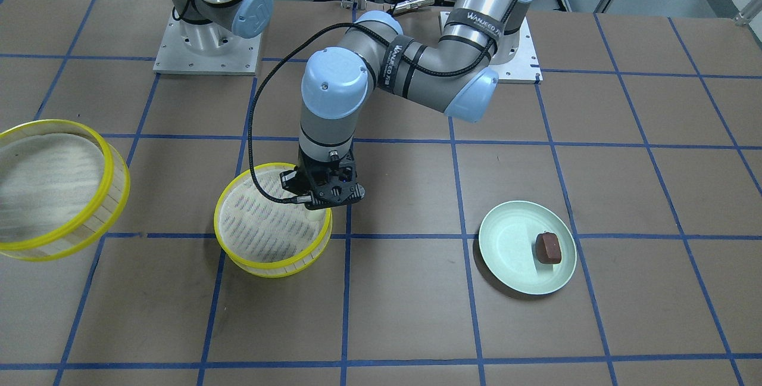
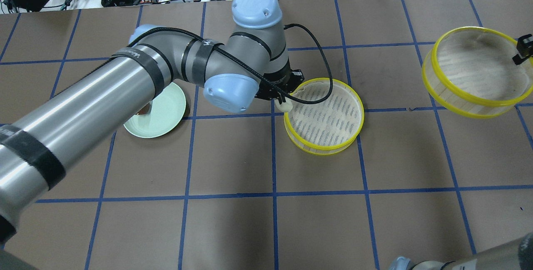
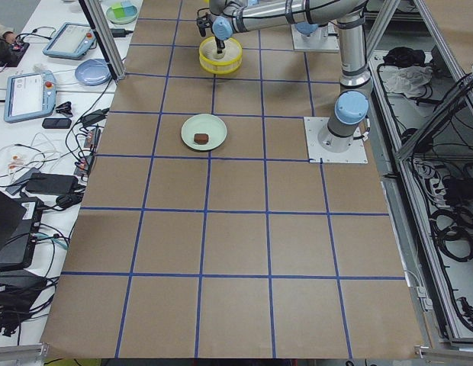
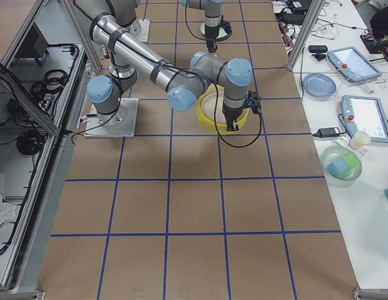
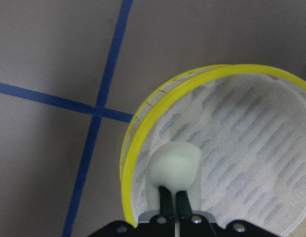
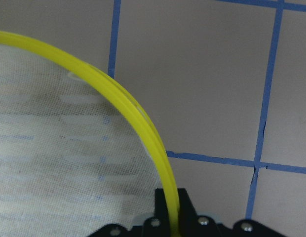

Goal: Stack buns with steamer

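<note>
**White Bun at the Tray, Brown Bun on the Plate**

Seen from across the table, the green plate (image 1: 506,243) was closest. The brown bun (image 1: 548,248) lay on it near one edge, and nothing touched it. It looked small and light. The plate looked smooth, so the bun might slide if pushed. A good way to take it would be a soft pinch on its two long sides, coming straight down.

A bit farther back sat the low tray (image 1: 262,234) of the steamer, flat on the table (image 1: 417,314). The left gripper (image 5: 173,195) was still above its yellow rim, on the side toward the plate. Its fingers were squeezed onto the white bun (image 5: 175,165). The bun hung well above the striped floor. It had not touched the floor yet. It looked soft and squishy, so a hard squeeze could dent it, and it might stick to the fingers when let go.

Farthest off to the side was the lifted tray (image 1: 53,189). It looked tilted and up off the table. The right gripper (image 6: 172,205) was pinched onto its thin yellow rim. This tray looked light and stiff. Held by one edge only, it could tip, so it would need to come down level on the low tray.
</note>
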You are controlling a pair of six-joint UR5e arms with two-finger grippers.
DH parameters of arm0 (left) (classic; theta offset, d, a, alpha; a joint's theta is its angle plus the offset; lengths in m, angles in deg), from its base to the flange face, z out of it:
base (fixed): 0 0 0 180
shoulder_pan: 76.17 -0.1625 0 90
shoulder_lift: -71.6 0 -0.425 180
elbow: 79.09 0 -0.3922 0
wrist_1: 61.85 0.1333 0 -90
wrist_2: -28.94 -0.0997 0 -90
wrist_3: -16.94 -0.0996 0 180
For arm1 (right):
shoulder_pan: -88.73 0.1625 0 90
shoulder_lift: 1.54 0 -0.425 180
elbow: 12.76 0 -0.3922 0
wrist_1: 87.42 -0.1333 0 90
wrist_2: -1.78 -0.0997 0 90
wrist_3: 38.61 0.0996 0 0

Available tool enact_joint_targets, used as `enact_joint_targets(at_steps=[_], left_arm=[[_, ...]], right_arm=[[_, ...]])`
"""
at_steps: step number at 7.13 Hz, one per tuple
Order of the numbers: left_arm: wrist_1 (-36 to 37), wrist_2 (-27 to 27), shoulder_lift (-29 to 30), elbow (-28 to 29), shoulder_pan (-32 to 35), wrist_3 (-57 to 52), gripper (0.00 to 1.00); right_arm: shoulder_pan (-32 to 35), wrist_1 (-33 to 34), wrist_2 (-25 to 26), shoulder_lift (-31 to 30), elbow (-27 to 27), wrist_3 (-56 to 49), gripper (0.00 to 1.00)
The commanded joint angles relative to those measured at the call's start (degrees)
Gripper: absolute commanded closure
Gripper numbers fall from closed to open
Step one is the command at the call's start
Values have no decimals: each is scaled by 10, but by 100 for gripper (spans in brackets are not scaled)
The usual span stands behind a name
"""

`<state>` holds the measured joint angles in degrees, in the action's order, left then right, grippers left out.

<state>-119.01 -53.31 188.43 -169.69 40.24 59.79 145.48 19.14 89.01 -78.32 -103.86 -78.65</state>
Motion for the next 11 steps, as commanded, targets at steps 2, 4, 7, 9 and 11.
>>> enact_joint_targets(at_steps=[2, 4, 7, 9, 11], left_arm=[[23, 23, 33, 14, 19, 40, 80], [24, 23, 28, 16, 20, 43, 19], [23, 20, 11, 17, 19, 57, 10], [23, 12, -3, 19, 9, 45, 8], [-51, 6, -46, 19, -76, -87, 8]], right_arm=[[27, -4, 20, -8, -7, 67, 100], [40, 8, 21, -8, -10, 78, 100], [105, 8, 26, 0, -10, 162, 100], [138, 5, 48, 0, -11, 201, 100], [167, 12, 46, -1, -32, 245, 100]])
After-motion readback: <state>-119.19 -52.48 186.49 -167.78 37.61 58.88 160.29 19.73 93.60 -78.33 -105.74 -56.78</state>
